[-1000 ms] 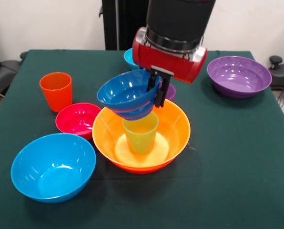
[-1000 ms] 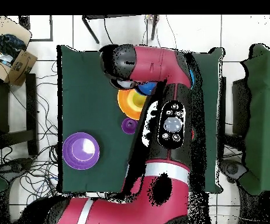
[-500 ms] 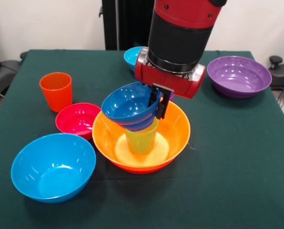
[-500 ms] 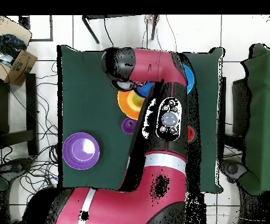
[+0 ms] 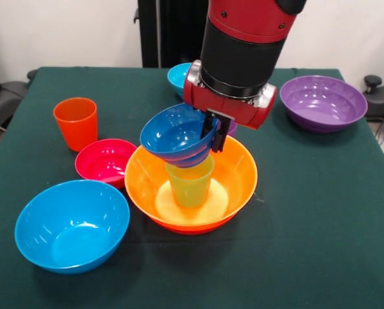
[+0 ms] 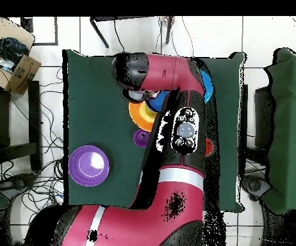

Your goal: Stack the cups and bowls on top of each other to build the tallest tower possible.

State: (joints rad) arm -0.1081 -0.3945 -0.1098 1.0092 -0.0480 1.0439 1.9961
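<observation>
My gripper (image 5: 212, 132) is shut on the rim of the dark blue bowl (image 5: 176, 135). It holds the bowl tilted, just over the lime green cup (image 5: 189, 185). The cup stands upright in the large yellow-orange bowl (image 5: 240, 174), which also shows in the overhead view (image 6: 139, 114). The orange cup (image 5: 75, 122), magenta bowl (image 5: 105, 161) and sky-blue bowl (image 5: 71, 224) stand to the left. The purple bowl (image 5: 322, 102) is at the back right. The cyan bowl (image 5: 177, 76) and purple cup (image 5: 231, 125) are partly hidden behind the arm. No tower stands.
The arm (image 6: 182, 128) covers much of the table (image 6: 93, 96) in the overhead view, where the purple bowl (image 6: 88, 165) and purple cup (image 6: 141, 137) show beside it. The robot's black pedestal (image 5: 169, 32) stands behind the table.
The gripper with the dark blue bowl moved slightly right over the green cup, dipped toward its rim, and now sits a little higher. Nothing else moved.
</observation>
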